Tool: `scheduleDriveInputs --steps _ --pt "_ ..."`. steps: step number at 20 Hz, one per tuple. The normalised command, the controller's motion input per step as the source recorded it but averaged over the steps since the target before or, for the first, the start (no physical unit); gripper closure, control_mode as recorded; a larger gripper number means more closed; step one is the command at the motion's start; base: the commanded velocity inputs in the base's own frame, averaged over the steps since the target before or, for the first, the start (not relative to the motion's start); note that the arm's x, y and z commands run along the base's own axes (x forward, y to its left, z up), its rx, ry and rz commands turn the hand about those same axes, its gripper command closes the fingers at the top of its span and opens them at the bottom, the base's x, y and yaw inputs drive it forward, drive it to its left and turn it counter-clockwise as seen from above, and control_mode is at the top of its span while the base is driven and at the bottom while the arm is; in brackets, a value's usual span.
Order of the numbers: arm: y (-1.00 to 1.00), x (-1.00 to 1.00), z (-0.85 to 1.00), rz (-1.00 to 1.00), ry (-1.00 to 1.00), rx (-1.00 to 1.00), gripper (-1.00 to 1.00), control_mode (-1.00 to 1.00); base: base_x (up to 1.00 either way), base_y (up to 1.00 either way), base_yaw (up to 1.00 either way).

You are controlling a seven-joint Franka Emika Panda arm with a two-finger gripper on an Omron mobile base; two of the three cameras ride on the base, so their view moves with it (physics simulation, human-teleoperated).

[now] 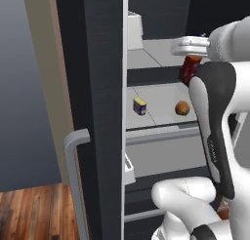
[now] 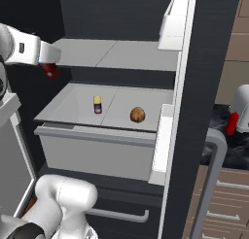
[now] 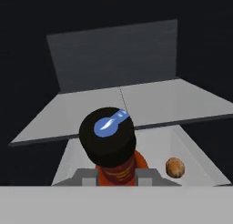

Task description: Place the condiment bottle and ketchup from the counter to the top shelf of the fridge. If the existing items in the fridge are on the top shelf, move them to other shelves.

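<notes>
My gripper (image 1: 191, 62) is shut on a dark red condiment bottle (image 1: 188, 70) with a black cap. It holds the bottle at the front edge of the fridge's top shelf (image 1: 151, 51), just below shelf level. In the right base view the bottle (image 2: 50, 71) hangs under my gripper (image 2: 48, 63) at the left end of the top shelf (image 2: 116, 53). The hand view looks down on the bottle's cap (image 3: 107, 136) between my fingers (image 3: 86, 175), with the top shelf (image 3: 136, 100) beyond it. A red ketchup bottle (image 2: 232, 124) stands on the dark counter at the right.
On the shelf below lie a small yellow and purple jar (image 1: 139, 106) (image 2: 97, 104) and a brown round item (image 1: 182, 108) (image 2: 137, 115) (image 3: 175, 167). The open dark fridge door (image 1: 93, 112) stands at the left, another door with white bins (image 2: 172, 19) at the right.
</notes>
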Motion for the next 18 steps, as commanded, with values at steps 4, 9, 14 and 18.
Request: scheduleDriveInputs --steps 4,9,14,18 --pt "0.00 1.00 0.13 -0.10 -0.06 0.04 1.00 -1.00 0.00 0.00 0.00" --pt "0.00 1.00 -0.06 -0.03 -0.02 0.01 1.00 -1.00 0.00 0.00 0.00" --pt "-0.02 1.00 -0.15 -0.02 0.04 0.00 1.00 -1.00 0.00 0.00 0.00" --pt "0.00 1.00 -0.12 0.00 0.08 0.00 1.00 -1.00 0.00 0.00 0.00"
